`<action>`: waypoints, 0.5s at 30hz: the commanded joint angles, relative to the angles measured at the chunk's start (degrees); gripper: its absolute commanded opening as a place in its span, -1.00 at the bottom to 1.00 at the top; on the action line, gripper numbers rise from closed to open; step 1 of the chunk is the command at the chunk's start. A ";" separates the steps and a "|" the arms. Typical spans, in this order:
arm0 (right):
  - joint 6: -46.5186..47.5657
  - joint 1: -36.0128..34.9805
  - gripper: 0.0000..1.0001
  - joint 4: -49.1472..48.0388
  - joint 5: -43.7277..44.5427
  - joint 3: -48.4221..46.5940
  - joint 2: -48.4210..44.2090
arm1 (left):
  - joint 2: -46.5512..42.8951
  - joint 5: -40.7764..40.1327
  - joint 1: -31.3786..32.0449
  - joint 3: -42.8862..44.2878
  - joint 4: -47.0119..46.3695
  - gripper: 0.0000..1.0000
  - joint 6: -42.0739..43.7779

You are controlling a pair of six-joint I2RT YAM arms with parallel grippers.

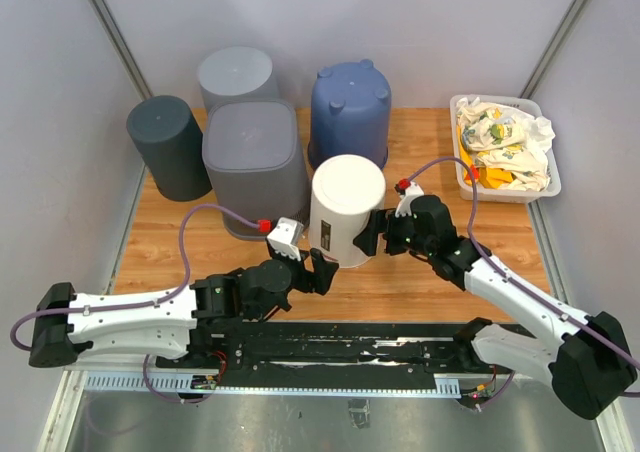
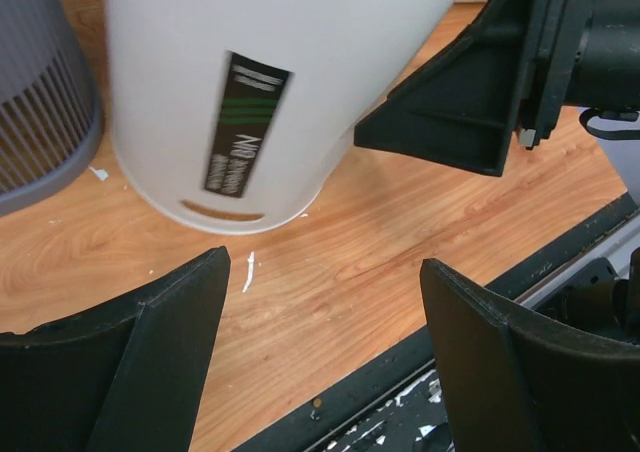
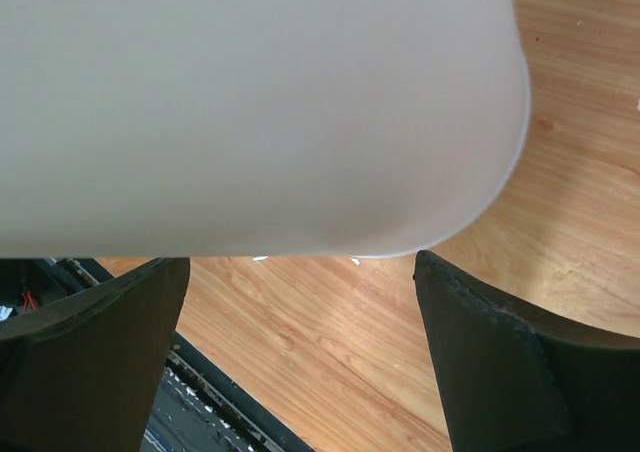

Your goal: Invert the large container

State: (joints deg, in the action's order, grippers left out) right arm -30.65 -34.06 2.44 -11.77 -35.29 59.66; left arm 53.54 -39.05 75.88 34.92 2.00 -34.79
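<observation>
Presently, the white container [image 1: 346, 207] stands on the wooden table [image 1: 420, 282] with a flat, closed end facing up, directly between the two grippers. It is smooth, matt plastic, round and slightly tapered. A dark vertical label and a narrow slot near its lower edge face the left fingers [image 2: 150, 352].

Left gripper [image 1: 322, 269]: the fingers are spread wide with nothing between them. Only bare wood grain and a few white flecks lie in the gap. The container sits just ahead of the fingertips, apart from them.

Right gripper [image 1: 368, 234]: the fingers [image 3: 500, 362] are likewise spread wide and hold nothing. The container's rounded wall fills the view just beyond their tips, with a strip of wood showing between. From the left wrist camera, one black wedge-shaped right finger lies close against the container's side; contact cannot be confirmed.

Beyond the container, on the far side from both sets of fingers, stand:
- a grey ribbed basket [image 1: 255, 162]
- a dark grey bin [image 1: 168, 144]
- a light grey bin [image 1: 237, 75]
- a blue tub [image 1: 350, 112] with knobbed feet upward

A white tray [image 1: 462, 177] of crumpled cloth lies outboard of the right fingers.
</observation>
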 commanded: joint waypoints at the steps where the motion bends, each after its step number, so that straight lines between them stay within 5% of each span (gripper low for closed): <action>1: 1.96 -0.73 0.99 -2.42 2.32 0.18 -2.61 | -5.02 -3.36 -0.34 -2.35 0.72 0.64 -1.57; 15: 4.06 -0.70 0.97 5.53 4.27 0.76 -7.95 | -14.76 -5.91 -0.30 -5.48 7.33 0.65 -3.73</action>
State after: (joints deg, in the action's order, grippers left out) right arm -28.25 -34.06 4.89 -8.91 -35.18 53.76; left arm 40.99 -42.57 75.83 30.61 7.92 -37.36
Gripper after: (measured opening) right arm 0.985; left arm 0.821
